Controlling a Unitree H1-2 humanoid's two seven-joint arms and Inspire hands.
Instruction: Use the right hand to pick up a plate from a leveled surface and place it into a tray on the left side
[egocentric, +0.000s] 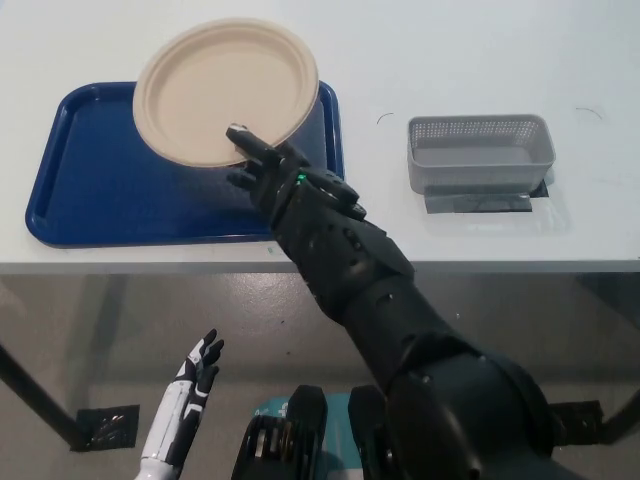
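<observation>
The beige paper plate (225, 90) is being gripped at its near rim by the black right hand (268, 170) over the blue tray's (90, 190) far right. The white left hand (200, 362) is being held spread and empty below the table (500, 60). A grey basket (480, 150) is standing well to the right.

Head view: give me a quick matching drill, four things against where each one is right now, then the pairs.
Things:
1. round beige paper plate
2. blue plastic tray
3. grey mesh basket
4. white left hand

Places:
A. below the table edge, lower left
B. on the table's right part
C. held by the black right hand, over the tray
D. on the table's left part

Pairs: 1-C, 2-D, 3-B, 4-A
</observation>
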